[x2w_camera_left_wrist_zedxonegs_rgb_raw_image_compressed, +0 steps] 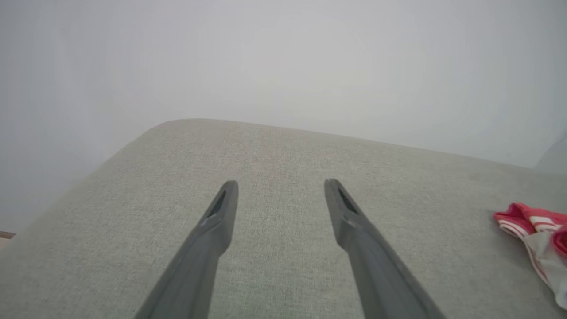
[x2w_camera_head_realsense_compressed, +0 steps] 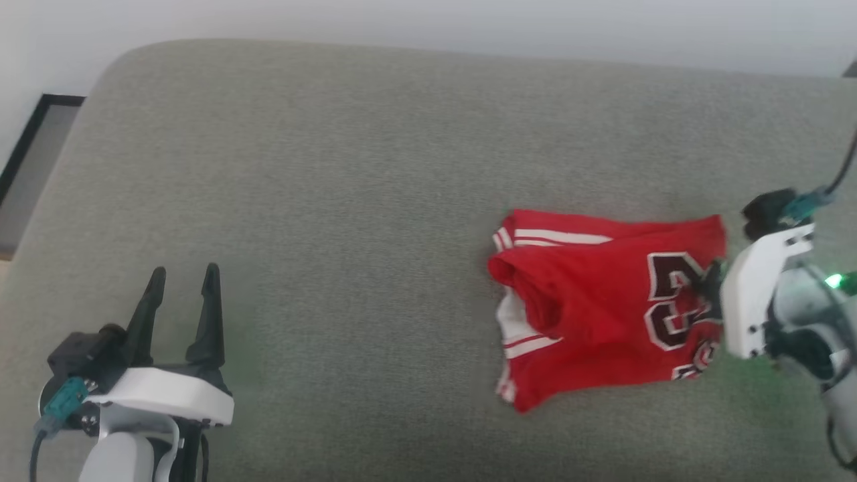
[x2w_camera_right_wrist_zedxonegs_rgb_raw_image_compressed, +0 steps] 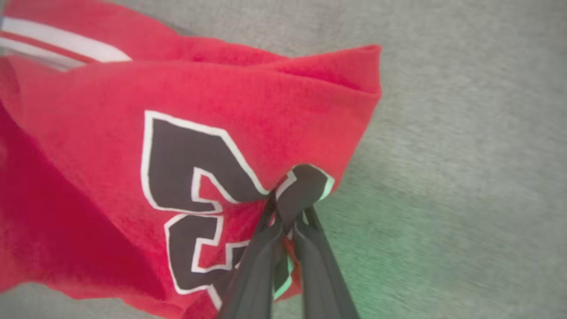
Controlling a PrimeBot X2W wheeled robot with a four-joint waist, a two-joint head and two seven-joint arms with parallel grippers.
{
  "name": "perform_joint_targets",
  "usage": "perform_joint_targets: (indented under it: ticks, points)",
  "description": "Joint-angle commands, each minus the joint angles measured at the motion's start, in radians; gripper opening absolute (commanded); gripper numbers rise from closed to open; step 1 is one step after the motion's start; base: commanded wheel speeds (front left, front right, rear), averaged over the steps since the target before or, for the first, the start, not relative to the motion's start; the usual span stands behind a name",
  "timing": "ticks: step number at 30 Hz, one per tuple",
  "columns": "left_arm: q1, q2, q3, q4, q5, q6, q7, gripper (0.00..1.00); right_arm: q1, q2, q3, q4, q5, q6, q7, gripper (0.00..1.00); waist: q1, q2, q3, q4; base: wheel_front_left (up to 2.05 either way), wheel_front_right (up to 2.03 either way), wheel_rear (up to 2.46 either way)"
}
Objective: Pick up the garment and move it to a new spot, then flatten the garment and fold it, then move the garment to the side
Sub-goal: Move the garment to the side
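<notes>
The garment [x2w_camera_head_realsense_compressed: 596, 301], a red jersey with white striped trim and a black-and-white number, lies bunched on the grey cushion at the right of the head view. My right gripper [x2w_camera_head_realsense_compressed: 710, 281] reaches in from the right and is shut on the garment's right edge. The right wrist view shows the two dark fingers [x2w_camera_right_wrist_zedxonegs_rgb_raw_image_compressed: 261, 248] pinching a fold of the garment [x2w_camera_right_wrist_zedxonegs_rgb_raw_image_compressed: 133, 146] beside the number. My left gripper [x2w_camera_head_realsense_compressed: 181, 281] stands open at the lower left, far from the cloth. Its fingers [x2w_camera_left_wrist_zedxonegs_rgb_raw_image_compressed: 221, 212] spread wide over bare cushion, with a corner of the garment [x2w_camera_left_wrist_zedxonegs_rgb_raw_image_compressed: 536, 230] at that view's right edge.
The grey cushion [x2w_camera_head_realsense_compressed: 335, 167] spans the whole work area, its rounded far-left corner [x2w_camera_left_wrist_zedxonegs_rgb_raw_image_compressed: 177, 126] against a pale wall. A dark-framed panel [x2w_camera_head_realsense_compressed: 33, 161] lies beyond the cushion's left edge. Green light from my right arm [x2w_camera_head_realsense_compressed: 797, 308] tints the fabric [x2w_camera_right_wrist_zedxonegs_rgb_raw_image_compressed: 398, 266] near the grip.
</notes>
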Motion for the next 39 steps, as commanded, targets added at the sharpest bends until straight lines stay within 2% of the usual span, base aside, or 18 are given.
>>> perform_joint_targets:
  ticks: [1, 11, 17, 29, 39]
  points:
    - [-0.017, 0.002, -0.003, -0.005, 0.007, -0.003, -0.004, 1.00, -0.011, -0.008, -0.009, -0.008, -0.011, -0.001, 0.002, 0.00, 0.0000, 0.0000, 0.004, -0.013, 0.00, 0.00, 0.00]
    - [-0.070, 0.014, -0.031, -0.006, 0.012, -0.003, -0.004, 1.00, -0.064, -0.096, -0.105, -0.045, -0.060, -0.001, 0.014, 0.00, 0.0000, 0.0000, 0.039, -0.107, 0.00, 0.00, 0.00]
    - [-0.118, 0.028, -0.062, -0.003, 0.017, -0.003, -0.004, 1.00, -0.125, -0.150, -0.156, -0.019, -0.092, -0.001, -0.010, 0.00, 0.0000, 0.0000, 0.073, -0.176, 0.00, 0.00, 0.00]
    - [-0.220, 0.064, -0.139, -0.007, 0.014, -0.003, -0.004, 1.00, -0.259, -0.225, -0.221, 0.112, -0.180, -0.001, -0.171, 0.00, 0.0000, 0.0000, 0.156, -0.293, 0.00, 0.00, 0.00]
    - [-0.335, 0.096, -0.246, 0.007, 0.004, -0.003, -0.004, 1.00, -0.395, -0.230, -0.239, 0.269, -0.302, -0.001, -0.346, 0.00, 0.0000, 0.0000, 0.249, -0.378, 0.00, 0.00, 0.00]
